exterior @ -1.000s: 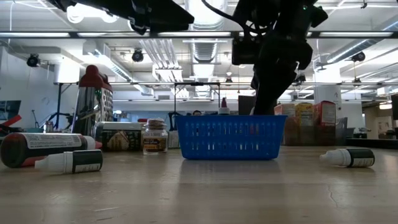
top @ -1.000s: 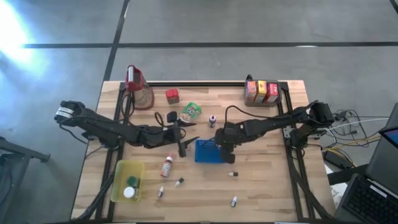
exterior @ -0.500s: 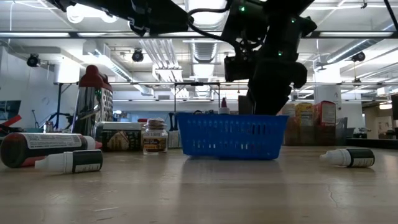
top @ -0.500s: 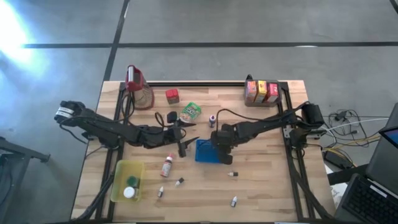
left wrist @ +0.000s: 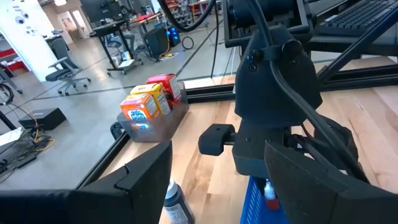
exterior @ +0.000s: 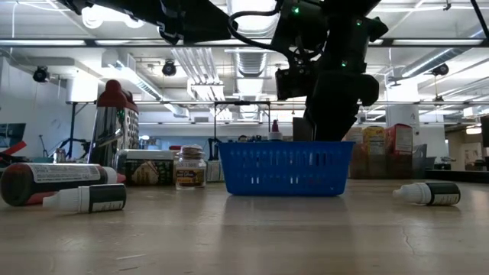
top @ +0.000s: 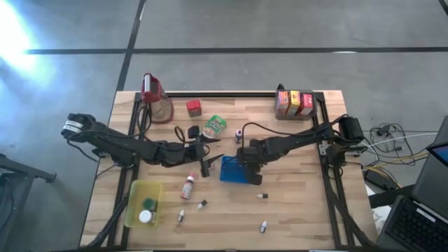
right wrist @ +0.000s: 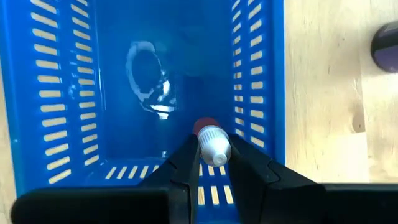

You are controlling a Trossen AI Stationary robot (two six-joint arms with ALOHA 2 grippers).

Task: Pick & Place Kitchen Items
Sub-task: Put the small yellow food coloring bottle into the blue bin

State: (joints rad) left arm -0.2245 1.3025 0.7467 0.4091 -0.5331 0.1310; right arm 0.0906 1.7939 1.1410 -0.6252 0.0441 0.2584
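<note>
While overhead hides it, right gripper pinches white-capped bottle.

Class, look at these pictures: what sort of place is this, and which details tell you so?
Probably a robotics lab or workshop, not a kitchen. The ceiling shows bare ducts and strip lights, office chairs stand on a concrete floor, and a laptop with loose cables sits beside the wooden table.

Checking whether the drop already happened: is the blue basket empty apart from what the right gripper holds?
Yes: in the right wrist view the blue basket shows a bare floor, and the right gripper pinches the small bottle above it.
</note>
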